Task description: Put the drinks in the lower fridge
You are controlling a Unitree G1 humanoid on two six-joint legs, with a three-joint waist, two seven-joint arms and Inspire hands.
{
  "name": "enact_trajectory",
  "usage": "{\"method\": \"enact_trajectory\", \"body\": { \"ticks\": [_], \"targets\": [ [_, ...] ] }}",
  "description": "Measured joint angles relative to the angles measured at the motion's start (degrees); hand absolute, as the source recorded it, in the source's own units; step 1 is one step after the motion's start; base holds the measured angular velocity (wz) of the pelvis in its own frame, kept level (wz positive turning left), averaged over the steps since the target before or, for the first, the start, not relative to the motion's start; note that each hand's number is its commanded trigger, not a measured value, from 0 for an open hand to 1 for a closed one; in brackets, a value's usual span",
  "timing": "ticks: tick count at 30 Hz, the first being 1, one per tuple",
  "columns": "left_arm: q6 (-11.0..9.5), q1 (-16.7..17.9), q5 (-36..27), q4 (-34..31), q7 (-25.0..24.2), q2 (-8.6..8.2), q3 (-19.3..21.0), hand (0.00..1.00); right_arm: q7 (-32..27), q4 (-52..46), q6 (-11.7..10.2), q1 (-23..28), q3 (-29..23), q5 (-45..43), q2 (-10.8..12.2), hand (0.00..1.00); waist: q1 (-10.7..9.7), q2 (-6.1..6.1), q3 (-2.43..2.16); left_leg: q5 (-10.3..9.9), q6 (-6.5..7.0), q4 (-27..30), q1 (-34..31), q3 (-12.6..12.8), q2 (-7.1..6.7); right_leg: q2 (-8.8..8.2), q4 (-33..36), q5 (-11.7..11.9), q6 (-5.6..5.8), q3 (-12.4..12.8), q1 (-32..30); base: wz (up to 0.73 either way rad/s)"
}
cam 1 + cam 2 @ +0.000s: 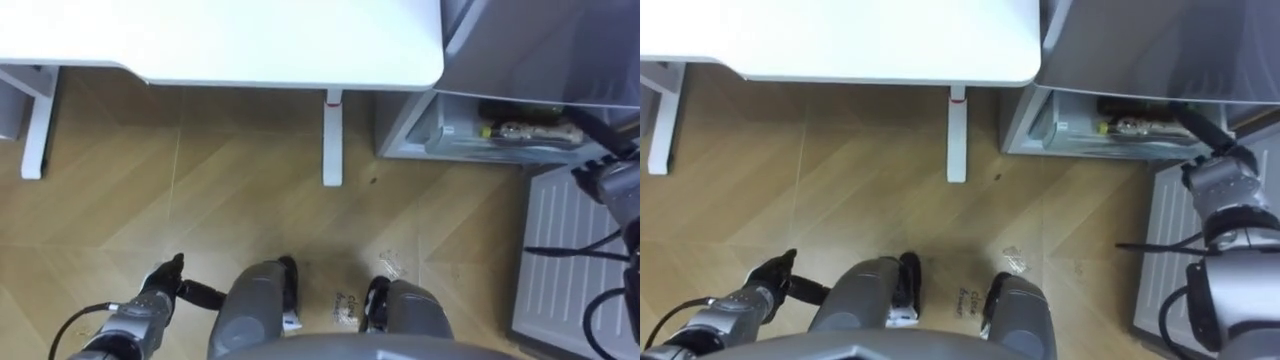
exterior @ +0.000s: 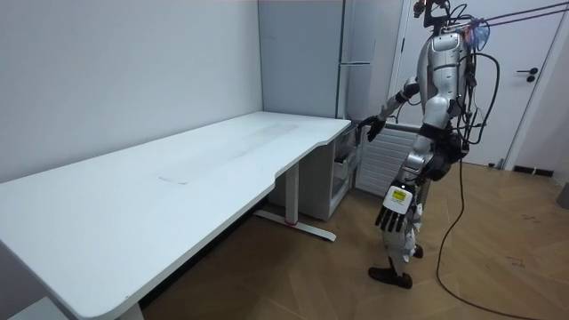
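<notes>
We see the drinks as one clear plastic bottle with a yellow cap (image 1: 520, 130). It lies on its side in the open pale-walled lower compartment (image 1: 405, 125) of the tall grey fridge (image 2: 302, 53). Something dark sits behind it in the same compartment; we can't make out what it is, and how many bottles are in there is unclear.

The right robot hand (image 1: 1200, 122) is reached out to that compartment, with its dark fingers over the bottle's right end. We cannot tell whether they touch the bottle, or whether they are curled or straight.

The left robot hand (image 1: 163, 282) hangs low beside the robot's left leg. Its fingers are loose and spread, and it holds nothing. The room view shows it pointing straight down.

A white ribbed panel (image 1: 565, 250) stands just right of the compartment, under the right arm.

The long white desk surface (image 1: 220, 40) lies ahead and to the left, with its end just beside the fridge. Its white leg with a red band (image 1: 332, 130) stands near the compartment's left wall.

The robot stands upright on the herringbone wood floor (image 1: 200, 190) at that end of the surface, facing the fridge.
</notes>
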Motion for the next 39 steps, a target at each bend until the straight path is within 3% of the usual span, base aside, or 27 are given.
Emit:
{"method": "enact_trajectory", "body": {
  "ticks": [10, 19, 36, 39],
  "targets": [
    [-1.0, 1.0, 0.1, 0.0, -0.1, -0.35, 0.7, 0.00, 6.8, 0.0, -0.6, 2.4, -1.8, 4.5, 1.8, 0.00, -0.1, 0.88, -0.54, 0.1, -0.10, -1.4, 1.1, 0.1, -0.12, -0.02, -1.1, 0.1, -0.06, -0.1, 1.0, 0.00],
    [-1.0, 1.2, 0.1, 0.0, -2.0, -0.37, 1.8, 0.00, 13.7, 2.9, -0.5, 2.4, -4.6, 6.9, 3.1, 0.00, -0.2, 1.21, -0.46, 0.2, -0.15, -1.6, 1.1, 0.2, -0.07, 0.03, -1.4, 0.1, -0.07, -0.2, 1.0, 0.00],
    [-1.0, 1.0, -1.1, 0.5, -1.6, -0.97, 2.0, 0.00, 13.1, 3.7, -0.7, 2.7, -9.3, 17.1, 8.4, 0.00, -0.2, 2.10, -0.20, 0.2, -0.29, -1.2, 0.1, 0.3, -0.23, -0.22, -0.2, -0.2, -0.12, -0.1, -0.3, 0.00],
    [-0.9, 1.1, -1.0, 0.0, -1.2, -1.22, 2.3, 0.00, 12.9, 4.2, -0.6, 2.8, -12.4, 17.3, 8.8, 0.00, -0.2, 2.45, -0.12, 0.1, -0.24, -0.1, -1.0, 0.2, -0.19, -0.35, 0.9, -0.6, -0.22, -0.1, -1.3, 0.04]
  ]
}}
